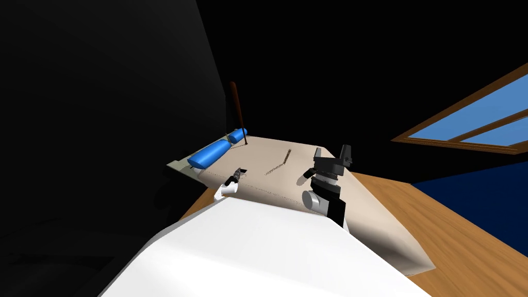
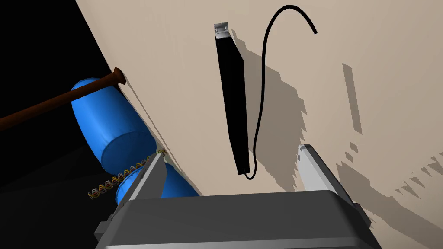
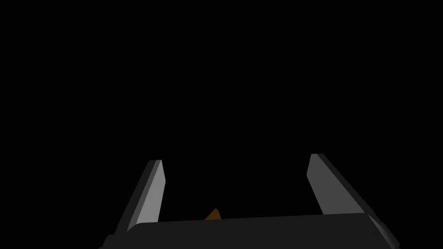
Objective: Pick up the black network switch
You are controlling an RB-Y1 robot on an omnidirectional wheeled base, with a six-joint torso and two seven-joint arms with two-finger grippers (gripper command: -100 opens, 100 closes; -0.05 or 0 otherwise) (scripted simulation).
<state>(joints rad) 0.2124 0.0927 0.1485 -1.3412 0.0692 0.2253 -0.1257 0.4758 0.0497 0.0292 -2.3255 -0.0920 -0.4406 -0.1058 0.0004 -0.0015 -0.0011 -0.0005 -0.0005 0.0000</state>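
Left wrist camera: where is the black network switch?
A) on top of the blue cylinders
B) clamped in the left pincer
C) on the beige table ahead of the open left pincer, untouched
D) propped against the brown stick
C: the black network switch lies on the beige table just ahead of the open left pincer, which has not closed on it.

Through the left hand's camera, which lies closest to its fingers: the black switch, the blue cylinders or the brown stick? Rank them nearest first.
1. The black network switch: its near end lies straight ahead, between the left gripper fingers.
2. The blue cylinders: off the beige table edge, beside one finger.
3. The brown stick: beyond the cylinders, farthest.
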